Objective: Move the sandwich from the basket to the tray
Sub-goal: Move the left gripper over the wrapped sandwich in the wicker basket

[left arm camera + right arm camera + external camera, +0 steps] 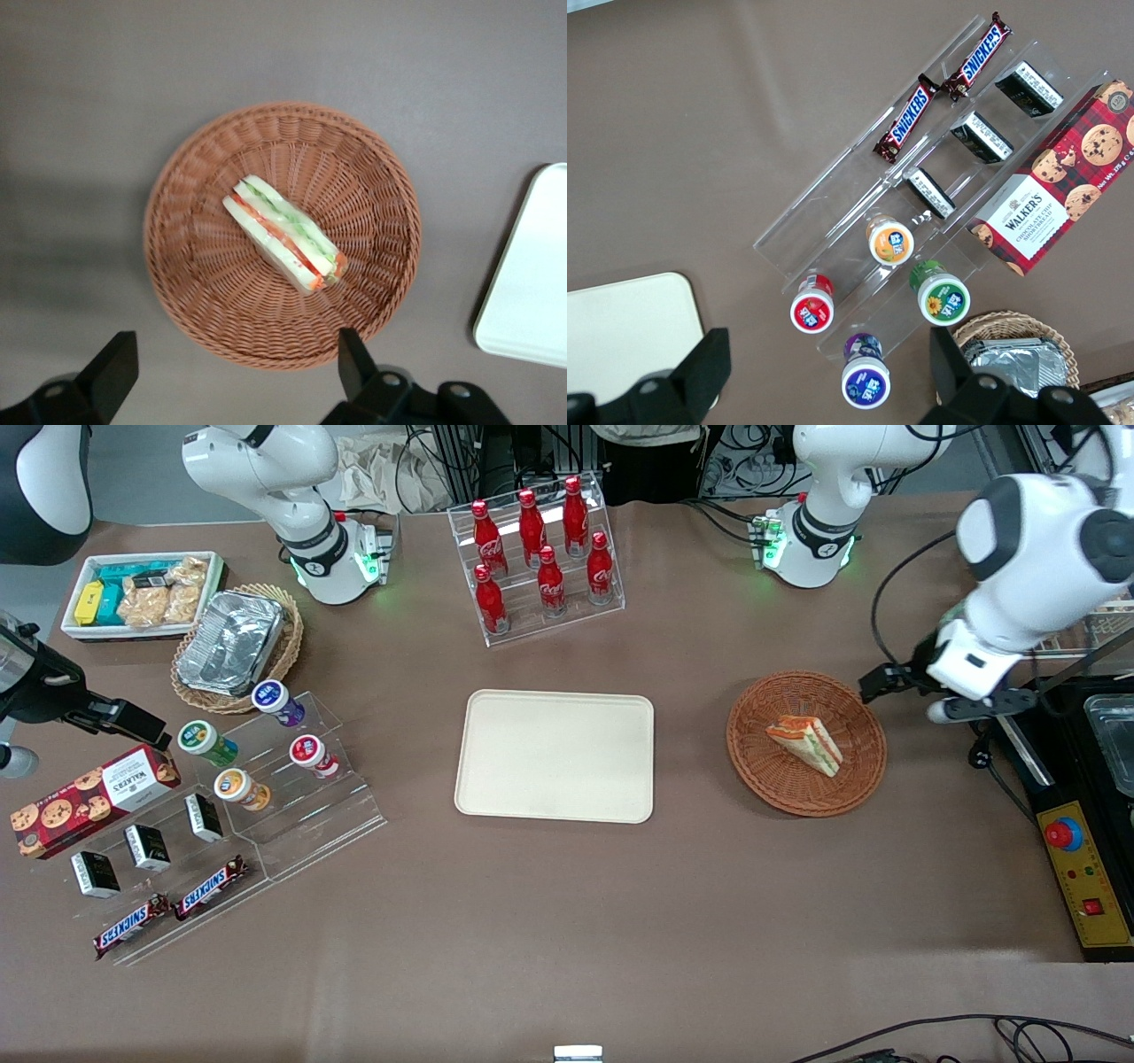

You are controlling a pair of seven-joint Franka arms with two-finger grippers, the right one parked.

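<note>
Nearest me, my claw [232, 372] hangs wide open above the basket [195, 292], holding nothing. One sandwich [285, 234] lies in that one basket; the one tray [496, 797] beside it, toward the parked arm's end of the surface, sits bare. I judge nothing is done: grasp, lift and placing remain.

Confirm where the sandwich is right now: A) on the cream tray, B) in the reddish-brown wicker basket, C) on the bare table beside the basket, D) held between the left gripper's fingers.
B: the sandwich lies inside the wicker basket; the left gripper hangs open above the basket's rim, and the tray holds nothing.
</note>
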